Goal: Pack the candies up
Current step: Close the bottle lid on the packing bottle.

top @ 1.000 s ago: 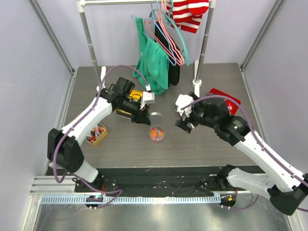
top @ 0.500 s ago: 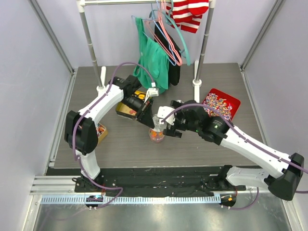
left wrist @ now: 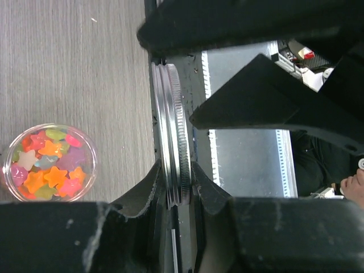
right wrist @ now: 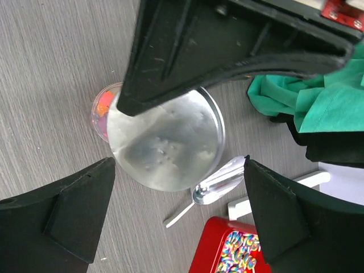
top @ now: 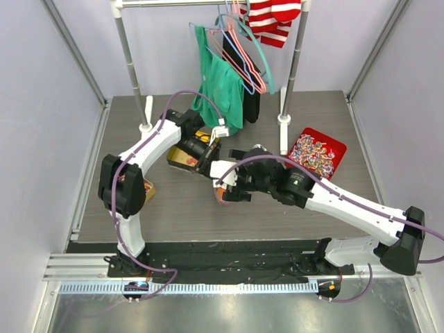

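Left gripper (left wrist: 173,190): pinching metal lid (left wrist: 172,131) edgewise. Right gripper (right wrist: 182,210): wide apart, empty. Risk: lid may slip, toppling cup (left wrist: 93,165) at 8 o'clock, spilling candies (left wrist: 51,177).

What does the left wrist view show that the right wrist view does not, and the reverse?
Only the left wrist view: the lid seen edge-on, clamped in the left jaws, and the jar's open mouth full of star-shaped candies. Only the right wrist view: the lid's round flat face, a spoon, a red tray, green cloth, and the right jaws standing wide apart. Both: the lid, the jar, which the lid mostly hides in the right wrist view, and the table.
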You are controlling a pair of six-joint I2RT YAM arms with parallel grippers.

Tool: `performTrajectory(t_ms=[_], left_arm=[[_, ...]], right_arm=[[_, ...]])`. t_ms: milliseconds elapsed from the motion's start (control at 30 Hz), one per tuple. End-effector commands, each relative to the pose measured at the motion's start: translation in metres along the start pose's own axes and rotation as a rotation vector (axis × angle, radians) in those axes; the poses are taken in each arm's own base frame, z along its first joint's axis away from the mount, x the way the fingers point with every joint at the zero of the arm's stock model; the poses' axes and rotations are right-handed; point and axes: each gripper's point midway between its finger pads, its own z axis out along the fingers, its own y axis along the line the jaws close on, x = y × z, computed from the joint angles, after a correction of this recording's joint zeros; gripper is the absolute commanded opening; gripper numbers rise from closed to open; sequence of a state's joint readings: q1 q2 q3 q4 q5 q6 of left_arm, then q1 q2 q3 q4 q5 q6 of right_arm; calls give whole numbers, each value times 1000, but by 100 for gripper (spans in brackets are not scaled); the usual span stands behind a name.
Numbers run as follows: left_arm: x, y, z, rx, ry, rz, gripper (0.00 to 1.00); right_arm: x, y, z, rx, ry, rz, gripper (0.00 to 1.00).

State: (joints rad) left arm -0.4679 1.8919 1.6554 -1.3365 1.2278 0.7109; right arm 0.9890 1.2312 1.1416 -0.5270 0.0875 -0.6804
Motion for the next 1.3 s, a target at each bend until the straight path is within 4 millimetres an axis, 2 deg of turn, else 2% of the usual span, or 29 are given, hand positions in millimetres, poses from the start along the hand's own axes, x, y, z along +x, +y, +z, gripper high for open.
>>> performTrajectory(t_ms=[0,133,433,800,867,1000,1100,1167,1267], left_arm=[[-14,-11,-4,32,-39,6,9],[-14,-12,-4,36,-42,6,9],[-12,-12,-4,42,-42,4,8],[-10,-11,-4,47,-42,1,7],[-10,-10,-3,46,-40,1,8],[-9,-9,-3,46,-38,-7,8],[-9,-7,-3,45,-37,-5,11],[-8,-7,-2,46,-35,-11,12],[-8,-7,-3,44,-35,-5,19]], right_arm=[[-18,-12,0,55,-25,-31,99],[-18,-5,6,42,-14,-49,100],[-22,-10,14,88,-1,-64,100],[-23,-6,19,96,12,-88,99],[-25,-8,18,99,7,-85,97],[-28,-9,17,99,4,-86,80],[-28,-6,18,86,6,-84,71],[-28,-5,18,81,8,-88,70],[-26,-3,19,78,12,-89,68]])
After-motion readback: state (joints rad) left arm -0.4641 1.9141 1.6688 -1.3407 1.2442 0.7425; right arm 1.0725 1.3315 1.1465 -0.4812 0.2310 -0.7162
